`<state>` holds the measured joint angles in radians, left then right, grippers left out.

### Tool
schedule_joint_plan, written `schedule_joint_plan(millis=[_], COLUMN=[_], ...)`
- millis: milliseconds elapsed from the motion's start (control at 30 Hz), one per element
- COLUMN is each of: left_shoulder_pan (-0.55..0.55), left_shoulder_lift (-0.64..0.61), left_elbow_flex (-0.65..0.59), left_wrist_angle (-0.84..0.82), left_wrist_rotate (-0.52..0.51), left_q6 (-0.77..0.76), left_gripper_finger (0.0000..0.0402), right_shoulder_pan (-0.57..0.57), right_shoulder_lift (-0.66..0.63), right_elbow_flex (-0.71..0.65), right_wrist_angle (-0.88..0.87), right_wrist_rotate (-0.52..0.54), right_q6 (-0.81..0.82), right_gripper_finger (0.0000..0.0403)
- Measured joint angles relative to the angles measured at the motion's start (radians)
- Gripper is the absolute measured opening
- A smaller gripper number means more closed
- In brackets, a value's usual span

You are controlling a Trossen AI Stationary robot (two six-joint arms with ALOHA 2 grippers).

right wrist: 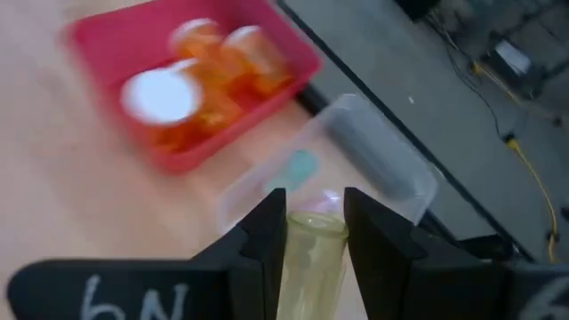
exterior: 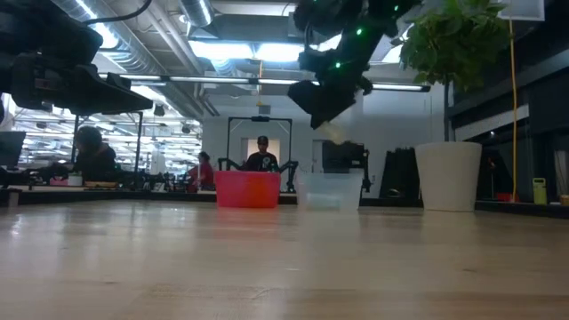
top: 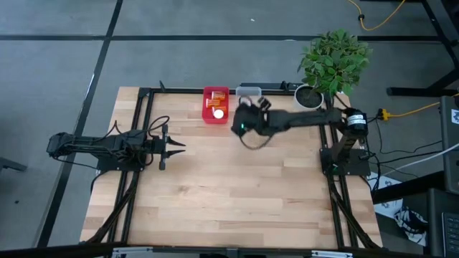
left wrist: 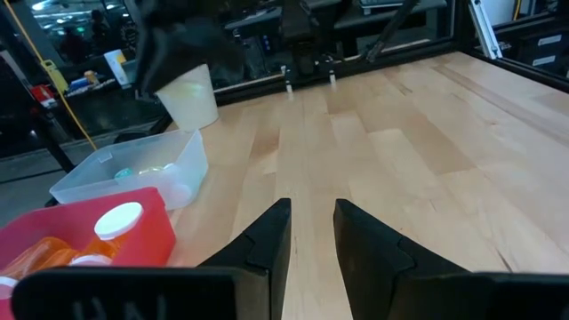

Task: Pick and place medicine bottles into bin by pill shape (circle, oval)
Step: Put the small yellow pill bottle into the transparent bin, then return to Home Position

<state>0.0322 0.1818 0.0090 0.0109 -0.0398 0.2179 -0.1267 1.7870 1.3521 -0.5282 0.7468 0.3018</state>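
My right gripper point(top: 242, 123) hangs above the table just in front of the two bins, shut on a pale yellow vial point(right wrist: 313, 244). The vial also shows in the low view point(exterior: 332, 132). A red bin point(top: 215, 104) holds orange bottles with white caps point(right wrist: 191, 80). Beside it, a clear bin point(right wrist: 356, 151) holds a teal vial point(right wrist: 300, 165) and other pale vials. My left gripper point(top: 171, 145) is open and empty at the table's left. My right gripper pinches the yellow vial's sides point(right wrist: 295, 258) between its two fingers. The vial lies along the fingers, and one end point(right wrist: 316, 220) sticks out past the fingertips. It is lifted clear of the table and tilts downward point(exterior: 332, 132).
A white pot point(top: 310, 97) with a green plant stands at the far right corner, close behind the right arm. The two bins stand side by side at the far edge. People show in the room beyond the table point(exterior: 261, 156).
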Motion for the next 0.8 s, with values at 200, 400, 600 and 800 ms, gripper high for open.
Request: schedule_joint_plan(millis=[200,400,600,800], left_shoulder_pan=[0.0,0.0,0.0,0.0], left_shoulder_lift=[0.0,0.0,0.0,0.0], left_elbow_flex=[0.0,0.0,0.0,0.0], left_wrist_angle=[0.0,0.0,0.0,0.0], left_wrist_rotate=[0.0,0.0,0.0,-0.001], left_q6=[0.002,0.024,0.03,0.028], left_gripper_finger=[0.0082,0.0082,0.0082,0.0082], right_shoulder_pan=[-0.127,-0.177,-0.188,-0.128], right_shoulder_lift=[0.0,0.0,0.0,-0.051], right_elbow_flex=[0.0,0.0,0.0,0.0], right_wrist_angle=[0.047,0.102,0.102,0.081], right_wrist_rotate=[-0.129,-0.166,-0.181,-0.265], right_q6=[-0.02,-0.025,-0.046,-0.07], right_gripper_finger=[0.0117,0.0162,0.0193,0.0197])
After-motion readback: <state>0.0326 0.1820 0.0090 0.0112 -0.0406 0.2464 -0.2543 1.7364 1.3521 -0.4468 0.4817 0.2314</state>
